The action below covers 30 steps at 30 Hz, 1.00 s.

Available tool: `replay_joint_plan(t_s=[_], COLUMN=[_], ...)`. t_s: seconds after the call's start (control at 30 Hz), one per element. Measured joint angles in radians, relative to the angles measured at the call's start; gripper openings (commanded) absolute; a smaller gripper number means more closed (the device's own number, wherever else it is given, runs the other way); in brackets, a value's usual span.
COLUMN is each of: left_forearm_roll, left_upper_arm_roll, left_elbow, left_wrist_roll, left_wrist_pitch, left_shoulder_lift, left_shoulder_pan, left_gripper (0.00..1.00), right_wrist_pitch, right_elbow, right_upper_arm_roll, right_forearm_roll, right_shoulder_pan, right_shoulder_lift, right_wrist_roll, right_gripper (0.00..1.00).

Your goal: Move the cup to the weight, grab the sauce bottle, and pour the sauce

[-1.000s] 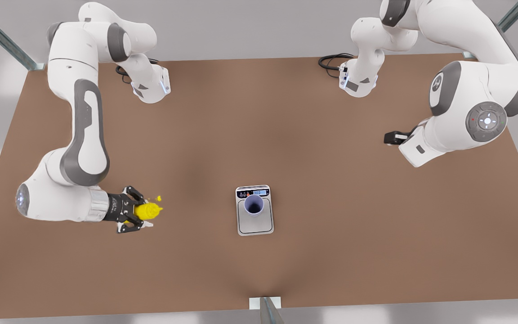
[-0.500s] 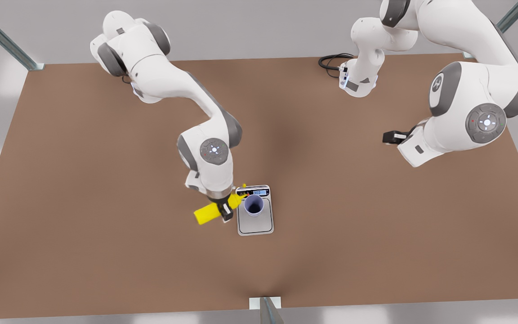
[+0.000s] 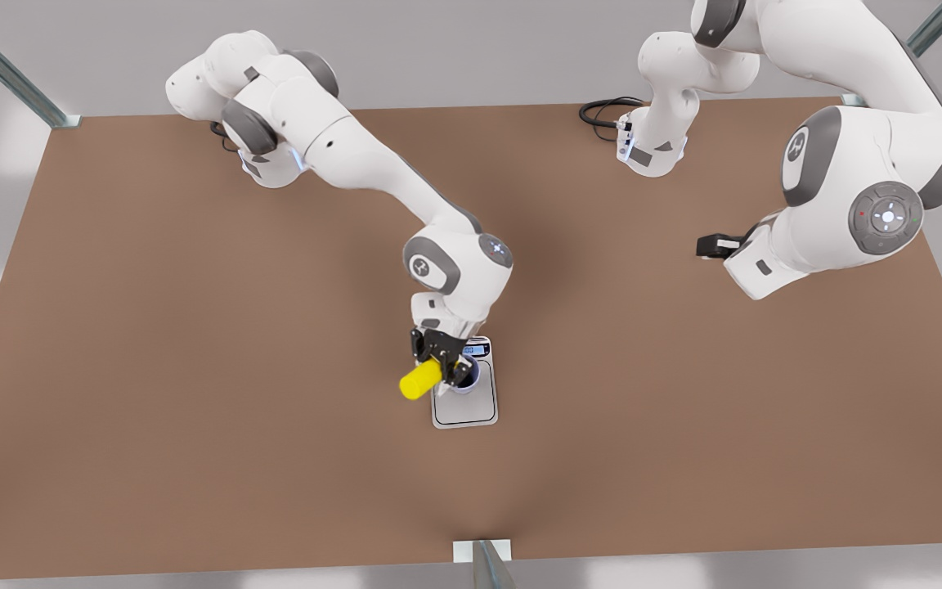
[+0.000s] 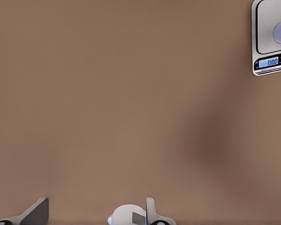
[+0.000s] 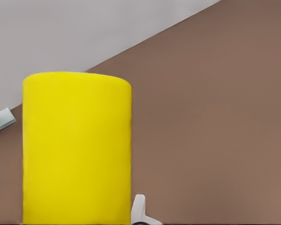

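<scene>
Brown board makes up the table [image 3: 193, 409], the largest thing in the scene. At its centre the weight [image 3: 471, 405] lies flat, its lit display strip on the 12 o'clock edge. The lavender cup [image 3: 469, 378] stands on the plate, toward the display end, partly covered by the right gripper [image 3: 441, 365]. That gripper hangs over the 9 o'clock edge of the weight, its jaws closed on the sauce bottle [image 3: 422, 381]; the yellow bottle lies tipped, its flat base pointing out toward 8 o'clock and its nozzle end hidden at the cup. The left gripper [image 3: 710, 247] waits well apart at 2 o'clock above bare table, its fingers [image 4: 37, 212] spread wide with nothing between them.
</scene>
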Motion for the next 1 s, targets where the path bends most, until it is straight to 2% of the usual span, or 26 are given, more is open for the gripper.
replay_joint_plan(t_s=[0.07,0.13,0.2,0.23,0.33,0.43,0.53,0.6,0.83,0.9,1.0], left_forearm_roll=[0.0,0.0,-0.001,-0.001,-0.002,-0.003,-0.003,-0.002,0.0,0.0,0.0], left_upper_arm_roll=[-0.001,-0.001,-0.001,-0.001,-0.001,-0.002,-0.004,-0.004,-0.005,-0.005,-0.005], left_elbow=[0.0,0.0,0.0,0.0,0.0,0.0,0.0,0.0,0.0,0.0,0.0], left_wrist_roll=[-0.001,-0.004,-0.006,-0.007,-0.008,-0.009,-0.009,-0.008,-0.009,-0.009,-0.009], left_wrist_pitch=[0.001,0.0,0.0,0.0,0.001,0.0,-0.003,-0.003,-0.007,-0.007,-0.006], left_shoulder_lift=[0.0,0.0,0.0,0.0,0.001,0.0,-0.002,-0.003,-0.014,-0.013,-0.013], left_shoulder_pan=[-0.001,-0.001,-0.001,-0.001,-0.001,-0.001,-0.001,-0.001,-0.001,-0.001,-0.001], left_gripper=[1.0,1.0,1.0,1.0,1.0,1.0,1.0,1.0,1.0,1.0,1.0], right_wrist_pitch=[0.002,0.011,0.011,0.016,0.058,0.208,0.353,0.356,0.316,0.251,0.115], right_elbow=[-0.03,-0.076,-0.077,-0.077,-0.074,-0.182,-0.348,-0.359,-0.433,-0.487,-0.519], right_upper_arm_roll=[0.001,0.042,0.046,0.082,0.115,0.114,0.113,0.113,0.109,0.109,0.103], right_forearm_roll=[-0.012,-0.053,-0.049,-0.048,0.005,0.216,0.532,0.731,1.389,1.584,1.76], right_shoulder_pan=[-0.013,-0.041,-0.057,-0.095,-0.15,-0.248,-0.365,-0.42,-0.537,-0.589,-0.651], right_shoulder_lift=[-0.014,-0.045,-0.051,-0.064,-0.089,-0.204,-0.327,-0.339,-0.348,-0.365,-0.356], right_wrist_roll=[0.0,0.0,0.0,-0.002,0.001,-0.013,-0.03,-0.052,-0.456,-0.536,-0.612], right_gripper=[0.21,0.21,0.21,0.21,0.21,0.21,0.21,0.21,0.21,0.21,0.21])
